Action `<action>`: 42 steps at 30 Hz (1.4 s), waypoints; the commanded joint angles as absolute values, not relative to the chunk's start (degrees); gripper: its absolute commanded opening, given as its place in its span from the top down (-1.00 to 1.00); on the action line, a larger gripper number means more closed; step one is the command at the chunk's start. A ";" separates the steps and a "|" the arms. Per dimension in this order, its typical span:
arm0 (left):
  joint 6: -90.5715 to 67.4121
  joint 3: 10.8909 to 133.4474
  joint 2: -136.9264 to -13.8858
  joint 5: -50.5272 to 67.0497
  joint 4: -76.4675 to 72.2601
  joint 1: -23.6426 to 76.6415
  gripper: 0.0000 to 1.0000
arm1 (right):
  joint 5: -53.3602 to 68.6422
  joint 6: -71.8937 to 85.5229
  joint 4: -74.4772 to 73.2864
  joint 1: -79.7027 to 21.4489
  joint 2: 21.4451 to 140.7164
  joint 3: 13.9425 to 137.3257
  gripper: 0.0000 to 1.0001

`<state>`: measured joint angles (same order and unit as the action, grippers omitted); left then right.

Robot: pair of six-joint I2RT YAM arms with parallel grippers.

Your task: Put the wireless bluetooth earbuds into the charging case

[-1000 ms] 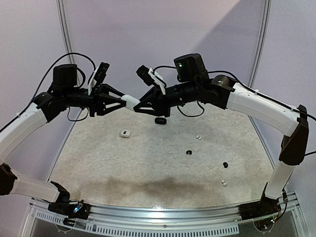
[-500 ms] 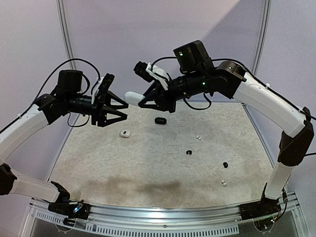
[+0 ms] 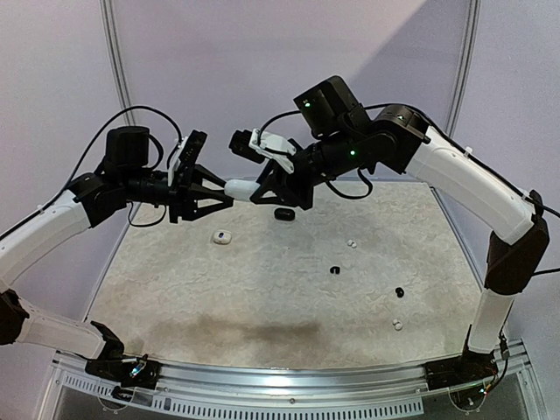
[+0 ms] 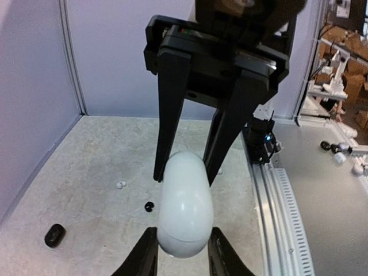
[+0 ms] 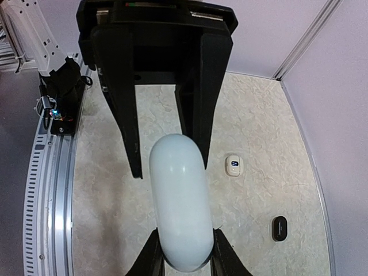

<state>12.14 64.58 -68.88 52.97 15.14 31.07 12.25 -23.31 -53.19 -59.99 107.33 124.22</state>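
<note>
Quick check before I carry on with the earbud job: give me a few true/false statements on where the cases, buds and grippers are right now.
1. The white case is up in the air between the left gripper and the right gripper. True.
2. The white case is open. False: both wrist views show a smooth, closed oval.
3. A black case lies on the table. True.
4. Every bud is already stowed. False: two white buds and two black buds lie loose on the table.
5. The right gripper is empty. False: its fingers clamp one end of the white case.
</note>
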 commanded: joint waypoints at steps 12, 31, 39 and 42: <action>9.87 62.73 -68.94 53.98 11.13 33.52 0.38 | 12.33 -23.31 -51.58 -60.45 108.16 125.25 1.00; 6.29 59.95 -68.14 55.21 4.91 33.66 0.40 | 12.98 -22.37 -47.02 -60.39 104.86 121.11 1.00; 5.53 59.36 -68.20 56.80 3.51 33.59 0.22 | 12.74 -21.95 -46.04 -60.30 104.13 120.10 1.00; 4.44 58.54 -67.74 56.81 1.11 33.25 0.22 | 12.79 -22.06 -45.54 -60.30 103.52 119.47 1.00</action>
